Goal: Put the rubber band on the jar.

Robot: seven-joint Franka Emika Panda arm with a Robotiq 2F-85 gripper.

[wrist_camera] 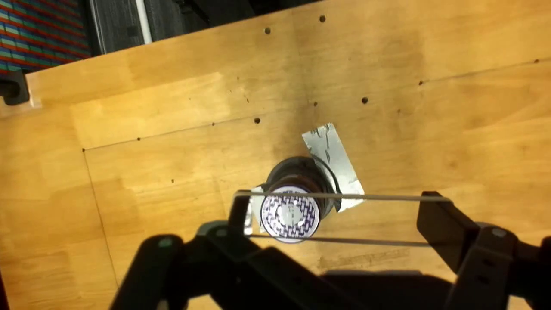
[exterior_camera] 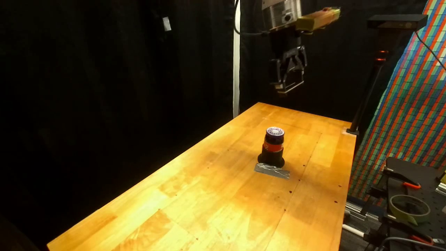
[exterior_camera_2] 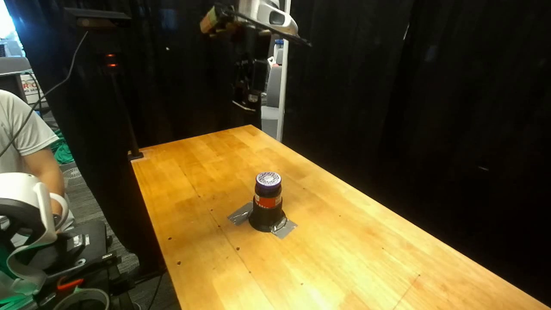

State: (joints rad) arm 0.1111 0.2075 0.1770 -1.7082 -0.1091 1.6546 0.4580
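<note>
The jar (exterior_camera: 274, 146) stands upright in a black flared base (exterior_camera: 273, 158) on the table; it also shows in an exterior view (exterior_camera_2: 267, 196). It has a dark body, an orange-red label and a patterned pale lid. My gripper (exterior_camera: 291, 85) is open, high above the table, in both exterior views (exterior_camera_2: 245, 101). The rubber band (wrist_camera: 379, 197) is stretched around the outside of both fingers as two parallel strands. In the wrist view, the jar's lid (wrist_camera: 290, 213) lies under the strands, nearer the left finger than the middle of my gripper (wrist_camera: 338, 217).
Grey tape (exterior_camera_2: 284, 228) fixes the base to the wooden table (exterior_camera: 209, 195). A camera on a dark stand (exterior_camera_2: 133, 154) is at a table corner. A cart with a tape roll (exterior_camera: 409, 209) stands beside the table. A person (exterior_camera_2: 26, 125) sits nearby.
</note>
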